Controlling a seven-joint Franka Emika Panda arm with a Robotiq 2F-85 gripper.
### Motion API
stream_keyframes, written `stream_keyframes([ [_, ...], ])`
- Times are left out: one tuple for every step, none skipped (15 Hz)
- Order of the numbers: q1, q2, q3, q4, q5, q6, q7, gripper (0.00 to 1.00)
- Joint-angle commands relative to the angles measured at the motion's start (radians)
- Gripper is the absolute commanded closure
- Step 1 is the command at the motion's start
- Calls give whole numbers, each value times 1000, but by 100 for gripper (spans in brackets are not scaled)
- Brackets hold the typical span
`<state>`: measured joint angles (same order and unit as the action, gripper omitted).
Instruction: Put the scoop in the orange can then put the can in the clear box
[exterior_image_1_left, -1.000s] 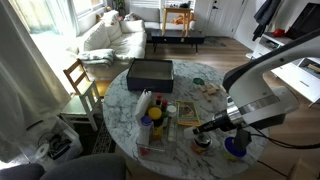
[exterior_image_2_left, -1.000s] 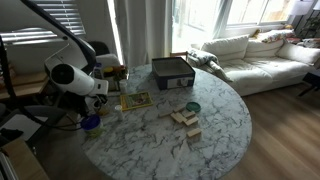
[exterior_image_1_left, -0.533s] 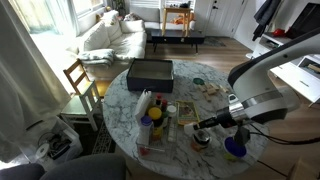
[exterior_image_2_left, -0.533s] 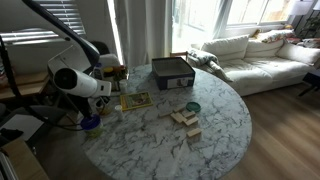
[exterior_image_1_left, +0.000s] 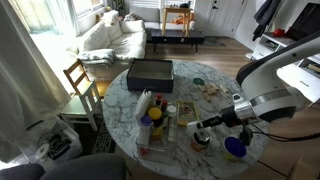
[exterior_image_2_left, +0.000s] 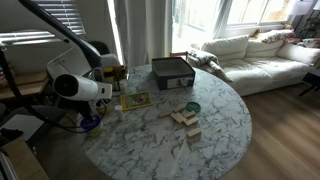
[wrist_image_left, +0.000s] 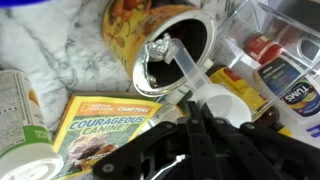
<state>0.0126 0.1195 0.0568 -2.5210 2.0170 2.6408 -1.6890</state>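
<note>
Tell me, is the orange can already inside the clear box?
No, in the wrist view the orange can stands outside the clear box, beside its wall.

The one thing I can read clearly from here is the yellow-bordered book (wrist_image_left: 105, 125). It lies flat on the marble desk (wrist_image_left: 60, 45), between the desk's middle and the edge where the robot stands. "NATIONAL GEOGRAPHIC" runs along its top band, with "COURAGEOUS CANINE" in big letters below. Inside the clear box (wrist_image_left: 262, 25), just beside the book, a blue-labelled bottle (wrist_image_left: 292, 85) carries white letters that look like "TUMS". The orange can (wrist_image_left: 135, 25) has a printed wrap, but I can make out no words on it. In both exterior views all print is too small to read.
</note>
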Motion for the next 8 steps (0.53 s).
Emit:
stream_keyframes([
  [-12,-20,-9,-46,-30,-39,-26,99],
  [-14,-19,-10,-50,-33,-42,-30,99],
  [-14,-18,-11,-52,-32,-38,-35,99],
  [-16,-18,-13,-56,-32,-40,-40,99],
  [-17,-18,-14,-59,-34,-39,-44,99],
  [-17,-18,-14,-60,-35,-37,-47,99],
  [-16,-14,-15,-59,-38,-32,-50,99],
  [-14,-9,-14,-58,-42,-28,-50,99],
])
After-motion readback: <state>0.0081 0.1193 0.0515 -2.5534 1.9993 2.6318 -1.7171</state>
